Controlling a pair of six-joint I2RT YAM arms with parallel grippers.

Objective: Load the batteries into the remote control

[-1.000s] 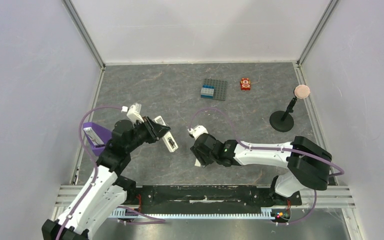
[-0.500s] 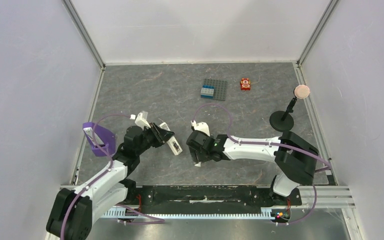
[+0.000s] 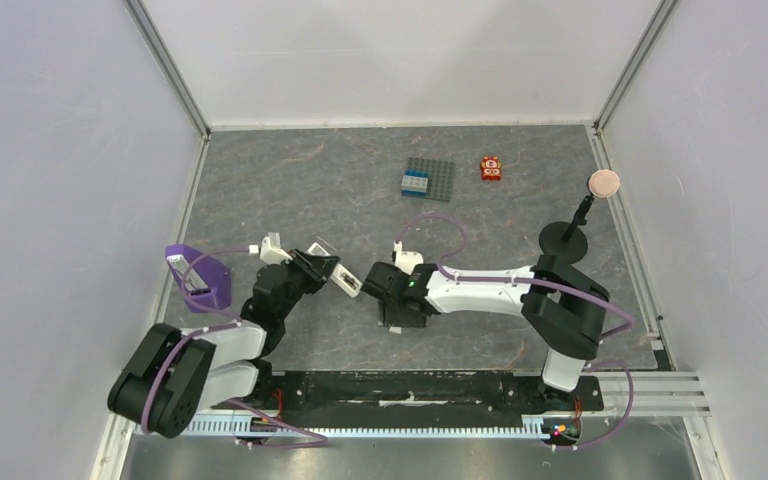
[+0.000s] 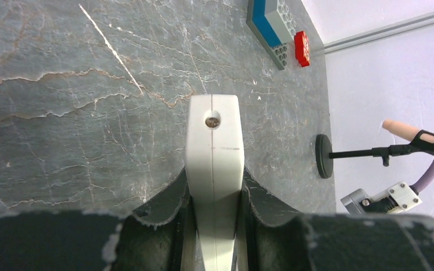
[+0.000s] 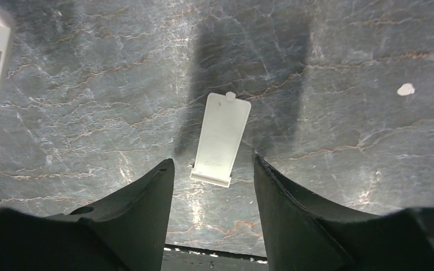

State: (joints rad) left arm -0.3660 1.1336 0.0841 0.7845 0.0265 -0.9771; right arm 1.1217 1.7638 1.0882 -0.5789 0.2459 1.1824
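**Remote control gripped in your left fingers**

Your left fingers (image 4: 166, 206) are closed on the remote control (image 4: 213, 152). They hold it battery side up above the tabletop (image 3: 290, 190), near centre and just left of the right arm's wrist. Your right fingers (image 5: 141, 209) are spread apart, and the white cover plate (image 5: 221, 138) lies flat between them.

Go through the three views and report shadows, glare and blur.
Top external: even, diffuse light, with only faint shadows on the table. Left wrist: the remote control tip is sharp, while the left gripper goes soft at the bottom edge. Right wrist: dark shadow bands run around the cover plate, with glare just below it.
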